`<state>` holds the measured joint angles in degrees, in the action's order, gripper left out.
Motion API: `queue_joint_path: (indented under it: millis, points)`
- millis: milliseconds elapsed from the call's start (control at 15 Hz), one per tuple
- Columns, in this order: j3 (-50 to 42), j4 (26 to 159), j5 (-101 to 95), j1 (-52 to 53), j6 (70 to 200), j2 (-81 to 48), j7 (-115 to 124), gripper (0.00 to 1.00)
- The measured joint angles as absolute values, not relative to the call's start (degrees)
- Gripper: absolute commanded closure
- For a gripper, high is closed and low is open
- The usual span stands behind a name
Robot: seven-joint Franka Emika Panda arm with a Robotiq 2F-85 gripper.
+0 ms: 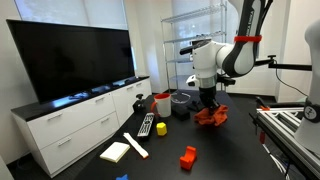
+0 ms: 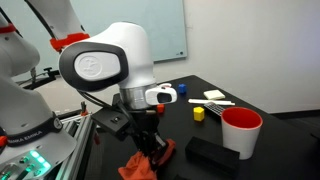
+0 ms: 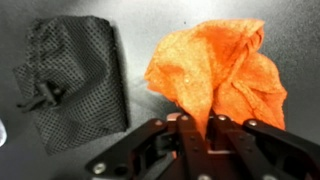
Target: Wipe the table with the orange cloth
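The orange cloth (image 3: 215, 70) hangs bunched from my gripper (image 3: 197, 125), whose fingers are shut on a fold of it. In both exterior views the cloth (image 1: 210, 117) (image 2: 140, 165) dangles just above or touching the black table (image 1: 235, 145), below the gripper (image 1: 208, 105) (image 2: 148, 140). I cannot tell whether its lower edge rests on the table.
A black mesh pouch (image 3: 72, 80) lies beside the cloth. On the table are a white cup with a red inside (image 2: 240, 132), a remote (image 1: 146, 125), a yellow block (image 1: 161, 128), a red block (image 1: 187, 157), white pads (image 1: 116, 151) and a black box (image 2: 212, 152). A TV (image 1: 75, 60) stands on a white cabinet.
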<state>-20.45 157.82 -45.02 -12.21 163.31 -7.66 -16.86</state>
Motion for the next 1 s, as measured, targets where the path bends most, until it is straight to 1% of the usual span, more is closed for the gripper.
queue_joint_path:
  millis: [467,667,1000]
  points:
    - [-13.29,157.75,-40.01,-11.66,167.83,-8.46,-15.57,0.96]
    - [-12.97,157.71,-37.88,-12.30,168.49,-8.64,-15.55,0.96]
    - [-14.98,157.49,-32.05,-14.74,168.42,-8.66,-17.77,0.96]
